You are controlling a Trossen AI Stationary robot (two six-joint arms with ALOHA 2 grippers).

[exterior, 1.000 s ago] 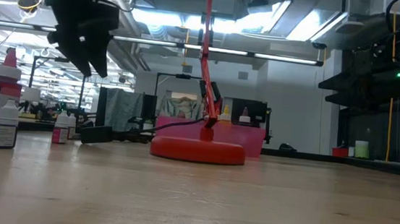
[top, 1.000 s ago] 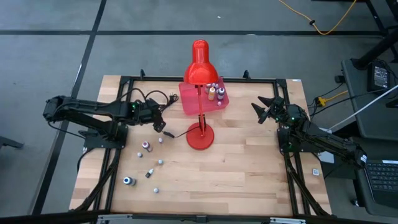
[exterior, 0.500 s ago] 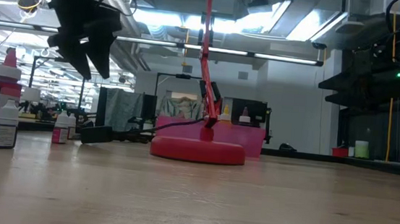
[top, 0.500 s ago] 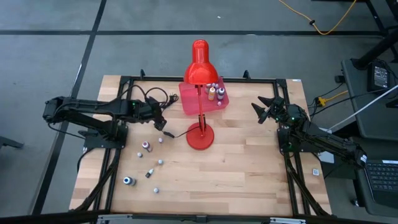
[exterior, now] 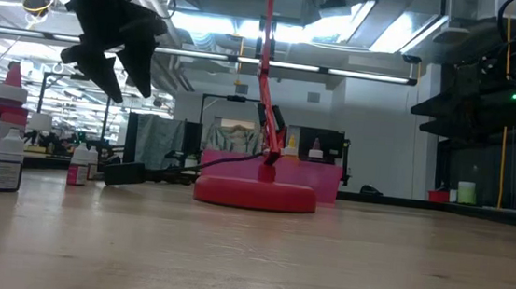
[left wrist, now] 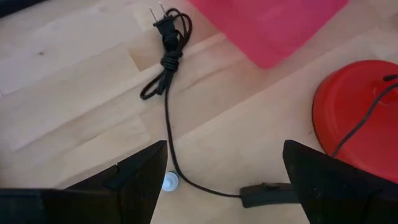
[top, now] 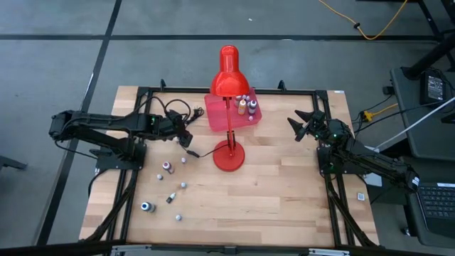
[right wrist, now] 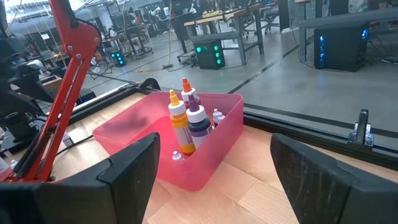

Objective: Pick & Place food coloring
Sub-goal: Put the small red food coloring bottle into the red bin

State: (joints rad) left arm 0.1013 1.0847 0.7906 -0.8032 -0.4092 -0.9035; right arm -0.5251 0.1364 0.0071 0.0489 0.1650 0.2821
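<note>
Your wooden tabletop [top: 284, 192] fills the middle of the high view, with the red desk lamp [top: 229, 107] standing at its centre and the pink tray [top: 217, 114] just behind the lamp, toward the frame's top. Your left gripper [top: 186, 138] hangs above the tabletop left of the lamp base, fingers spread open with nothing between them; below it lies the lamp's black cord [left wrist: 168, 118]. Your right gripper [top: 297, 122] waits at the right edge of the tabletop, also open and empty. The food coloring is split: several bottles [right wrist: 189, 124] stand upright inside the pink tray, while the loose bottles [top: 166, 166] lie scattered in the lower left of the high view, well apart from your right gripper.
</note>
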